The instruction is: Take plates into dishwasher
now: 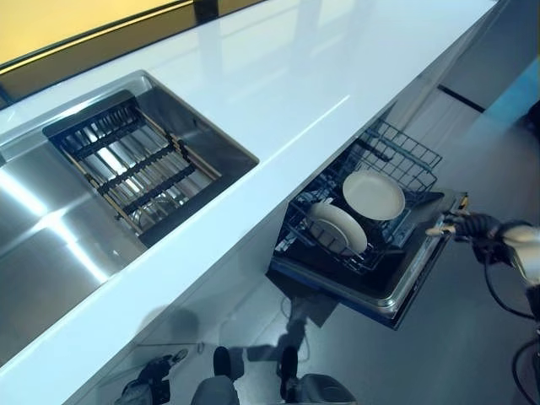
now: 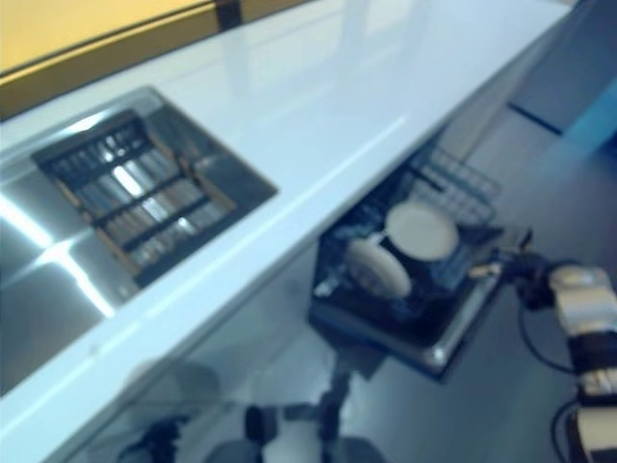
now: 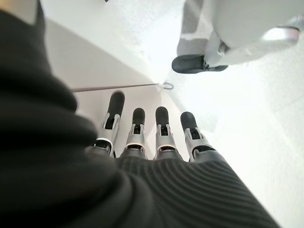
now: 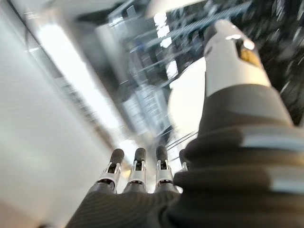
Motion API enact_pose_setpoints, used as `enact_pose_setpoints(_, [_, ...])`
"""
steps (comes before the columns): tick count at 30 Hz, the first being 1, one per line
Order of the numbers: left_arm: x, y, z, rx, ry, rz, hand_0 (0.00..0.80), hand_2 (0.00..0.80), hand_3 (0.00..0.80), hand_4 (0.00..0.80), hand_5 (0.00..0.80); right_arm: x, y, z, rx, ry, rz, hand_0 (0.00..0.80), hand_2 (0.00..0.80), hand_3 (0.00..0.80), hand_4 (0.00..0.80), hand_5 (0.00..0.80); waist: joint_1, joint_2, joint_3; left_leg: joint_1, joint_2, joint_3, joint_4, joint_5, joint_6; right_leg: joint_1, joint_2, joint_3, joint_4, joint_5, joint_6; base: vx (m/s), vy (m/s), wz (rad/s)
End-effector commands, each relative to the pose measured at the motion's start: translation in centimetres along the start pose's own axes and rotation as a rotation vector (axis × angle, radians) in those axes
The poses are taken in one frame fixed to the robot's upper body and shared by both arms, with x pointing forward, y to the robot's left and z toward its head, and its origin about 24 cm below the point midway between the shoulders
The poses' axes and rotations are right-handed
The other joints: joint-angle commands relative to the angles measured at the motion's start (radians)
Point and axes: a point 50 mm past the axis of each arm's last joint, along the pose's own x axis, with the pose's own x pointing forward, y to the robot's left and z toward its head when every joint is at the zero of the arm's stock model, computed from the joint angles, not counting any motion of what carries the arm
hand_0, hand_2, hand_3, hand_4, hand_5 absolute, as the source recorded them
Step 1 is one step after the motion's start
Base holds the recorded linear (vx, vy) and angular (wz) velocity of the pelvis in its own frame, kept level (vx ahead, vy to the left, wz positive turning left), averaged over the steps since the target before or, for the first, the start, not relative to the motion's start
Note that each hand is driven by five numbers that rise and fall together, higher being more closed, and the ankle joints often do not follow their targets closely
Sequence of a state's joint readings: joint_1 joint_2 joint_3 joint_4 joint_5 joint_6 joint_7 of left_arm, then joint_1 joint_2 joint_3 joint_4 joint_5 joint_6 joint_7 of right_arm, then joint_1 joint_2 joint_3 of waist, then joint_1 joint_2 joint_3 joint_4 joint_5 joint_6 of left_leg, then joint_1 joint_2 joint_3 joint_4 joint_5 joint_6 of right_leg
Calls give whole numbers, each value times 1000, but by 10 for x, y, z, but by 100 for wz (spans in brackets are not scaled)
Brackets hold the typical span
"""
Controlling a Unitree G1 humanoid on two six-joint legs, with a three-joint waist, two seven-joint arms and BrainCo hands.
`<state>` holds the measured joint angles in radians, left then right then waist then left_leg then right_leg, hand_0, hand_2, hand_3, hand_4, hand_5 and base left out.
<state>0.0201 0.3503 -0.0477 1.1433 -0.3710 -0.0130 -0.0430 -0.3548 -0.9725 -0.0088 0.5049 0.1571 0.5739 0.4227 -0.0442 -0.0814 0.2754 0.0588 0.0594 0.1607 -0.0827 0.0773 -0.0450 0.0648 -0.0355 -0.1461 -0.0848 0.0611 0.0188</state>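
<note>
Two white plates stand in the pulled-out dishwasher rack (image 1: 405,156) below the counter: one plate (image 1: 373,195) farther back, the other plate (image 1: 337,226) nearer the front. My right hand (image 1: 462,225) hangs beside the open dishwasher door's outer edge, fingers straight and empty; its wrist view shows the fingers (image 4: 137,164) pointing at the rack and a white plate (image 4: 187,102). My left hand (image 1: 152,384) hangs low by the counter front, fingers (image 3: 137,126) straight, holding nothing.
A white counter (image 1: 278,93) runs across the view. A steel sink (image 1: 59,228) with a dark drying rack (image 1: 131,160) over it is set in at the left. The open dishwasher door (image 1: 396,287) juts out over the grey floor.
</note>
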Motion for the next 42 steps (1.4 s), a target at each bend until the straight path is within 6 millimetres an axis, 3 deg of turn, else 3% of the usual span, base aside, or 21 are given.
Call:
enact_pose_setpoints(1, [-4,25,-10,-32,38,93,0,0,0,0,0,-9,-18,-15,-20,44,-91,0,0,0,0,0,7,-33,-36,21,0,6,86,-108,25,-7,7,9,75,-51,27,32,-228,-3])
enact_pose_setpoints(5, [-12,37,-33,-106,68,140,0,0,0,0,0,-5,-33,-60,71,222,-141,0,0,0,0,0,61,-26,-36,17,12,-40,44,-52,-6,25,30,-31,27,-39,22,36,-206,-4])
enact_pose_setpoints(7, [-12,35,-34,-115,57,133,0,0,0,0,0,-7,-38,-75,138,273,-168,0,0,0,0,0,79,-21,-26,-15,6,-36,48,-33,-16,26,34,-44,12,-31,22,-137,-167,11])
enact_pose_setpoints(8, [-10,33,-27,-116,28,121,0,0,0,0,0,-8,-40,-92,227,329,-218,0,0,0,0,0,87,-25,-6,-70,-3,22,121,-45,-22,16,24,-82,9,-27,19,-263,-173,39])
enact_pose_setpoints(10, [-7,30,-16,-104,7,105,0,0,0,0,0,-10,-40,-112,286,378,-280,0,0,0,0,0,66,-45,1,-98,2,155,280,-123,1,-7,-9,-157,18,-28,3,-270,-172,76])
enact_pose_setpoints(12, [-4,26,-8,-99,-10,100,0,0,0,0,0,-13,-40,-126,329,406,-304,0,0,0,0,0,46,-50,0,-85,16,223,392,-186,11,-21,-21,-216,31,-34,-11,-123,-101,120])
enact_pose_setpoints(13, [-3,26,-2,-96,-22,96,0,0,0,0,0,-17,-37,-141,360,434,-312,0,0,0,0,0,27,-38,-11,-37,30,226,431,-232,-5,-32,-14,-244,41,-48,-11,-104,-123,90])
enact_pose_setpoints(15, [-1,25,13,-62,-49,73,0,0,0,0,0,-27,-28,-176,401,499,-324,0,0,0,0,0,-15,-10,-32,51,50,220,462,-172,-57,-76,7,-299,63,-54,-39,-164,-186,88])
enact_pose_setpoints(17, [3,17,30,-11,-66,28,0,0,0,0,0,-43,-19,-210,452,563,-342,0,0,0,0,0,-59,34,-51,129,26,188,452,-101,-112,-123,41,-348,74,-52,-60,-316,-184,156])
enact_pose_setpoints(19, [4,12,39,14,-81,4,0,0,0,0,0,-48,-16,-219,465,581,-345,0,0,0,0,0,-77,60,-53,154,-12,176,397,-120,-105,-169,54,-377,113,-57,-59,-405,-8,132])
enact_pose_setpoints(21, [7,4,59,17,-114,-17,0,0,0,0,0,-47,-20,-215,491,574,-378,0,0,0,0,0,-115,84,-40,216,-41,220,241,-224,-55,-298,17,-432,193,-19,-32,-560,143,152])
enact_pose_setpoints(23, [8,0,65,7,-125,-14,0,0,0,0,0,-44,-22,-210,493,585,-393,0,0,0,0,0,-120,95,-42,242,-68,198,145,-279,-22,-360,-10,-452,239,0,-15,-423,134,139])
enact_pose_setpoints(25, [8,1,60,6,-121,3,0,0,0,0,0,-42,-17,-212,484,627,-394,0,0,0,0,0,-105,89,-44,237,-97,152,119,-329,9,-381,-16,-446,223,41,7,-316,26,70])
enact_pose_setpoints(29, [5,14,46,27,-101,13,0,0,0,0,0,-51,-22,-218,490,681,-372,0,0,0,0,0,-88,76,-54,232,-130,93,111,-344,32,-369,-3,-424,166,70,20,-298,31,36])
enact_pose_setpoints(35, [6,11,55,95,-112,12,0,0,0,0,0,-54,-21,-224,426,716,-383,0,0,0,0,0,-98,53,-38,201,-166,82,144,-383,77,-388,-26,-390,150,141,58,-207,41,-9])
enact_pose_setpoints(36, [5,13,49,148,-80,5,0,0,0,0,0,-51,-14,-226,415,703,-366,0,0,0,0,0,-122,53,-9,182,-148,64,160,-367,87,-418,-40,-287,233,151,86,-294,-20,-9])
enact_pose_setpoints(37, [5,16,44,154,-61,5,0,0,0,0,0,-51,-8,-229,415,713,-362,0,0,0,0,0,-142,43,2,155,-149,80,167,-338,100,-438,-67,-248,319,148,76,-308,-20,4])
enact_pose_setpoints(38, [4,17,43,154,-58,5,0,0,0,0,0,-51,-8,-230,415,713,-360,0,0,0,0,0,-141,42,3,151,-149,83,168,-337,102,-444,-70,-240,335,142,77,-339,17,22])
enact_pose_setpoints(39, [3,22,36,113,-30,20,0,0,0,0,0,-48,2,-232,408,705,-323,0,0,0,0,0,-125,66,16,116,-104,123,171,-314,101,-414,-128,-213,468,70,94,-327,-14,-14])
enact_pose_setpoints(40, [3,26,32,84,-16,29,0,0,0,0,0,-45,8,-232,402,708,-302,0,0,0,0,0,-106,75,23,82,-74,151,175,-284,94,-375,-171,-200,495,34,85,-431,-73,-53])
enact_pose_setpoints(42, [1,30,28,55,2,41,0,0,0,0,0,-43,18,-239,403,734,-291,0,0,0,0,0,-69,81,30,23,-31,161,192,-256,92,-295,-219,-143,481,5,73,-342,-230,-73])
